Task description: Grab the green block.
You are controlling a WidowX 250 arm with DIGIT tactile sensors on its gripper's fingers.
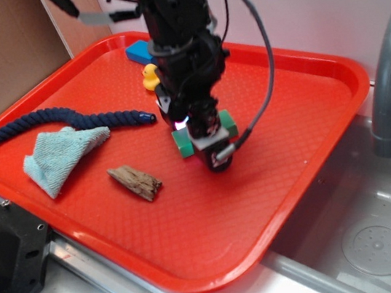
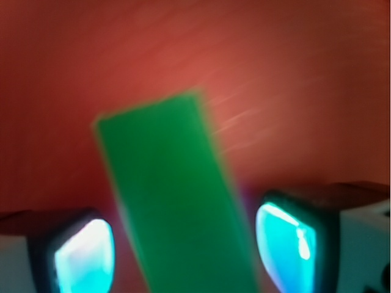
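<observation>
Wrist view shows the green block (image 2: 174, 195) lying slanted between the two glowing pads (image 2: 85, 256) of the end effector (image 2: 183, 250). The pads are apart, with red tray showing at each side of the block, so nothing is clamped. In the exterior view the end effector (image 1: 206, 141) is low over the green block (image 1: 184, 142), near the middle of the red tray (image 1: 316, 69). This looks like the lining-up step. Next, the pads need to squeeze shut on the block.
</observation>
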